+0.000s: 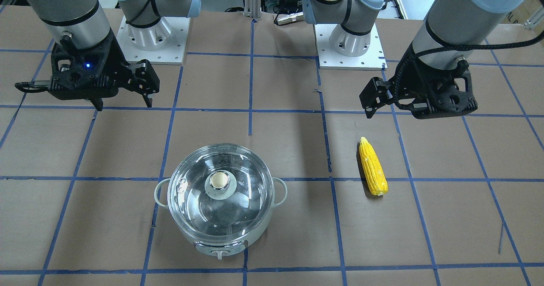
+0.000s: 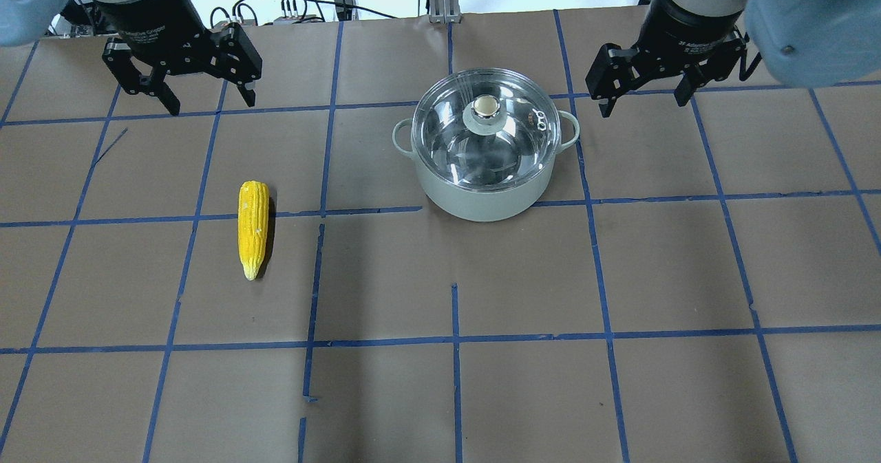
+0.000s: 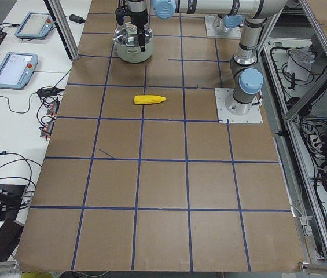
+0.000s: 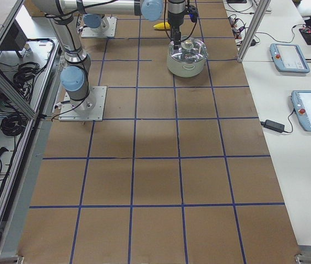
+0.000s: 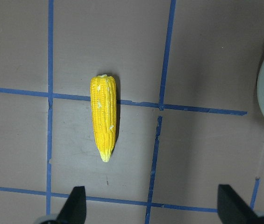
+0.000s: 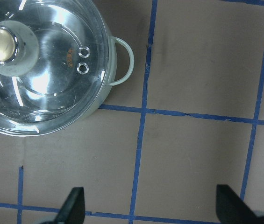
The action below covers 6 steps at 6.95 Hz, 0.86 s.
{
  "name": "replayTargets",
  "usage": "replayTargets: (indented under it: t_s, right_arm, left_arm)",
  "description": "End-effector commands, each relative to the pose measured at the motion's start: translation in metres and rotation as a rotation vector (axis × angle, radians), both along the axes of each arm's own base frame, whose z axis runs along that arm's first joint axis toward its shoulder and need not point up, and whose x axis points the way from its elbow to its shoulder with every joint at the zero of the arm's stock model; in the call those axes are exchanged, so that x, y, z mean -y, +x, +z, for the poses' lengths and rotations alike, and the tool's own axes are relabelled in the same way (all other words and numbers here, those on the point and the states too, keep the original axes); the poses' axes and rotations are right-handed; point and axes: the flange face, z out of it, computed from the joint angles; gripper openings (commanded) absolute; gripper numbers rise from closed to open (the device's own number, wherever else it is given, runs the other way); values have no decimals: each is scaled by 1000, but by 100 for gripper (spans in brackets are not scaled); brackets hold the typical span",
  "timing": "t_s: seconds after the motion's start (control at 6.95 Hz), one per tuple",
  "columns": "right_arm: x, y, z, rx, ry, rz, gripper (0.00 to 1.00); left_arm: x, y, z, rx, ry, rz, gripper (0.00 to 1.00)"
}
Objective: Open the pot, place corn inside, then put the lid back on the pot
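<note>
Pot: stood on the worktop, toward the robot's right of centre. Lid: seated on the pot's rim and not yet lifted, its knob untouched. Pot interior: seen only through reflecting glass, but it appears to be empty. Corn: laid flat on the worktop on the robot's left side, well apart from the pot, with nothing touching it. Left gripper: held above the worktop roughly over the corn, fingers spread wide and nothing carried. Right gripper: held high above and a little outward of the pot's right handle and clear of it, fingers spread wide and nothing carried. Progress: no step is judged done. Lid removal, placing the corn in the pot and refitting the lid are all left.
</note>
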Motion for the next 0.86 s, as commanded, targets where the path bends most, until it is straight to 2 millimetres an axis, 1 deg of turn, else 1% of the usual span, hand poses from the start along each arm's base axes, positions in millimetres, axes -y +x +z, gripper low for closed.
replayTargets:
  t_s: [0.0, 0.14, 0.29, 0.43, 0.58, 0.72]
  right_arm:
    - [8, 2, -6, 8, -3, -1, 100]
    - [13, 5, -9, 7, -17, 28, 100]
    - [15, 26, -14, 8, -31, 86, 100]
    - [27, 58, -12, 10, -78, 128, 100]
    - [51, 87, -13, 10, -88, 157, 100]
    - [81, 110, -26, 15, -81, 128, 100]
  left_arm:
    - [1, 1, -2, -2, 3, -2, 100]
    - [4, 1, -3, -3, 2, -1, 100]
    - [4, 1, -4, -3, 4, -1, 100]
    - [2, 1, 0, -3, -4, -1, 100]
    - [5, 2, -3, -3, -1, 2, 100]
    - [2, 2, -1, -3, -5, 2, 100]
